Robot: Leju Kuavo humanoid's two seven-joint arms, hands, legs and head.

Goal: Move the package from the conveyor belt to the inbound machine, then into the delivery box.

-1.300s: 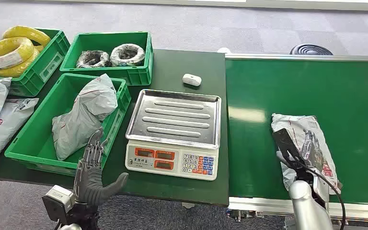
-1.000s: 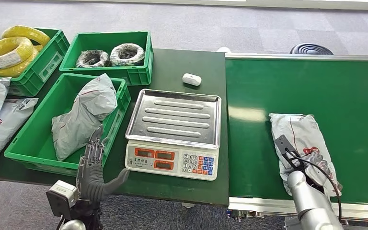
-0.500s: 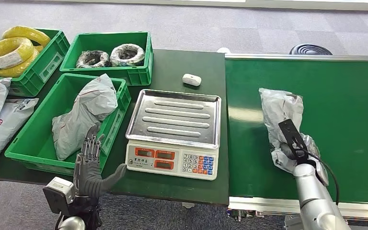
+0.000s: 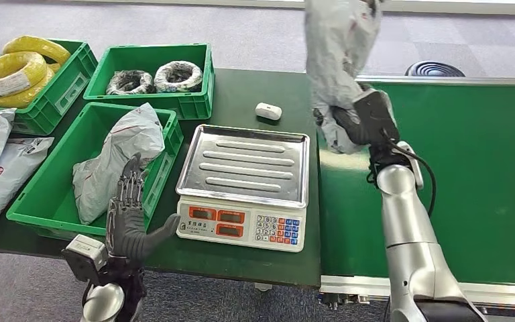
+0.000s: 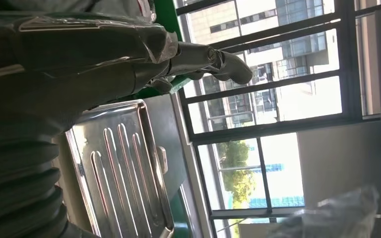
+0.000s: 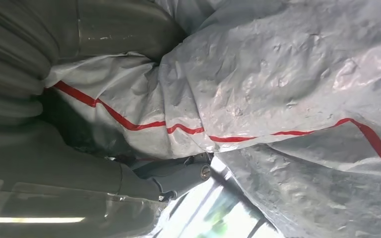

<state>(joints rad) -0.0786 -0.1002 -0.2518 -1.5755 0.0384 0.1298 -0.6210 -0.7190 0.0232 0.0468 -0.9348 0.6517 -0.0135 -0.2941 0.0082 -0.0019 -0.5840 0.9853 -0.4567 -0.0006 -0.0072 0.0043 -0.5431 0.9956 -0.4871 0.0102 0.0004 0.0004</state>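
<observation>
Right hand (image 4: pixel 355 124) is gripping the lower end of the package (image 4: pixel 338 60), a crumpled grey plastic mailer, holding it aloft over the seam between table (image 4: pixel 241 94) and conveyor belt (image 4: pixel 483 168). Package's long axis is standing near upright, free end pointing up. Right wrist view is showing a red stripe (image 6: pixel 188 130) crossing the wrinkled film; left hand (image 4: pixel 129 218) is hovering with fingers spread, holding nothing.

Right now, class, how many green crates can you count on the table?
3: one at the far left with yellow coils, one behind with dark coils, one in front holding a grey bag. None seems hidden.
</observation>
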